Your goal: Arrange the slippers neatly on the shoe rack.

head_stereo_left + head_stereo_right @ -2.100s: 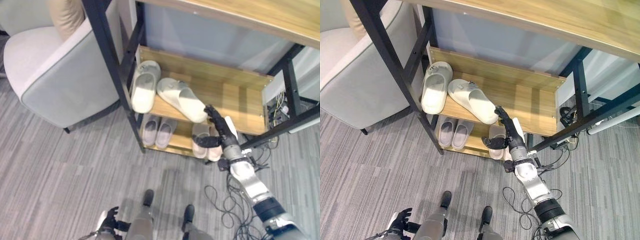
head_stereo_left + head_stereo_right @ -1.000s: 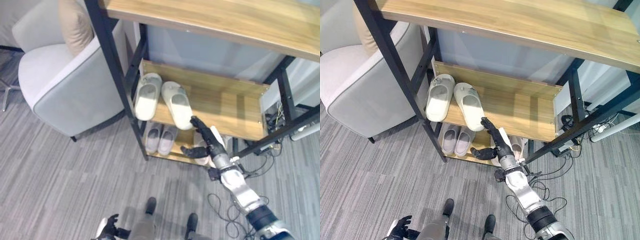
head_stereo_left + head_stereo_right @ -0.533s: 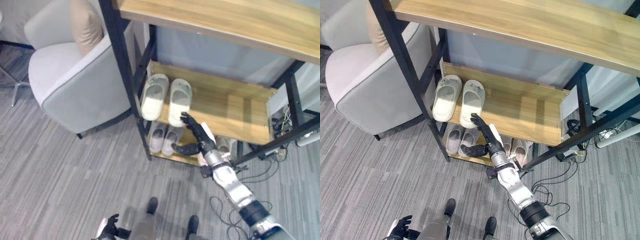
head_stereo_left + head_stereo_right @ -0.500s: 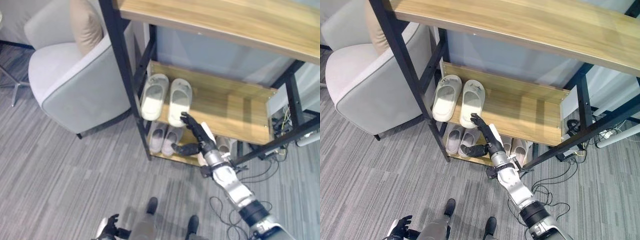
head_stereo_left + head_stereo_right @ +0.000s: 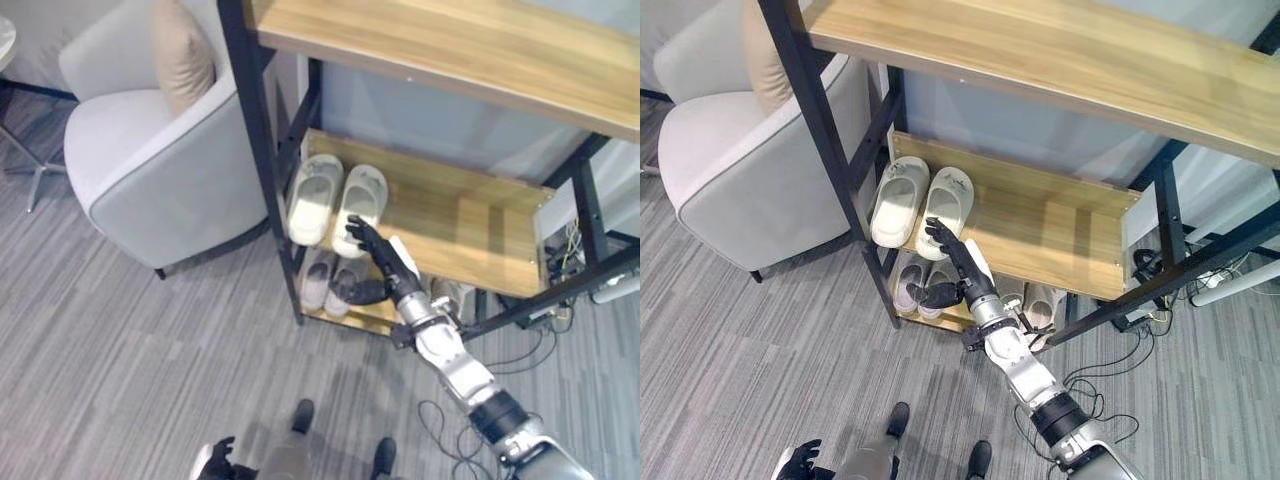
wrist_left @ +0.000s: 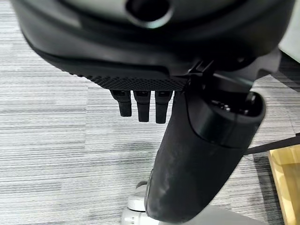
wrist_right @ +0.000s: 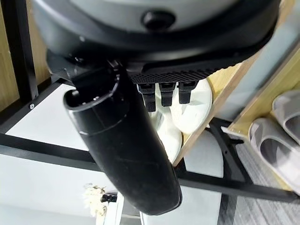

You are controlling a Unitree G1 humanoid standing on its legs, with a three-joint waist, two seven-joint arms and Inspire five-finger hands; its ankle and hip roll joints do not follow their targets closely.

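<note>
Two cream slippers lie side by side on the rack's middle shelf (image 5: pixel 470 215), at its left end: the left slipper (image 5: pixel 312 198) and the right slipper (image 5: pixel 361 200), both with toes toward the back. My right hand (image 5: pixel 385 264) reaches up from below the shelf's front edge. It is open, and its straight fingers (image 5: pixel 940 238) touch the right slipper's heel. In the right wrist view the fingertips (image 7: pixel 161 94) rest against that cream slipper (image 7: pixel 197 108). My left hand (image 5: pixel 214 462) hangs low over the carpet, relaxed and holding nothing.
Two pairs of grey slippers (image 5: pixel 322 285) (image 5: pixel 445 295) stand on the bottom shelf. A black rack post (image 5: pixel 262 160) rises just left of the cream pair. A grey armchair (image 5: pixel 150 170) with a tan cushion (image 5: pixel 182 55) stands at the left. A wooden top shelf (image 5: pixel 450 45) overhangs.
The right slipper has swung from a slant to lie straight beside the left one, pushed leftward by my right hand. The camera has shifted too.
</note>
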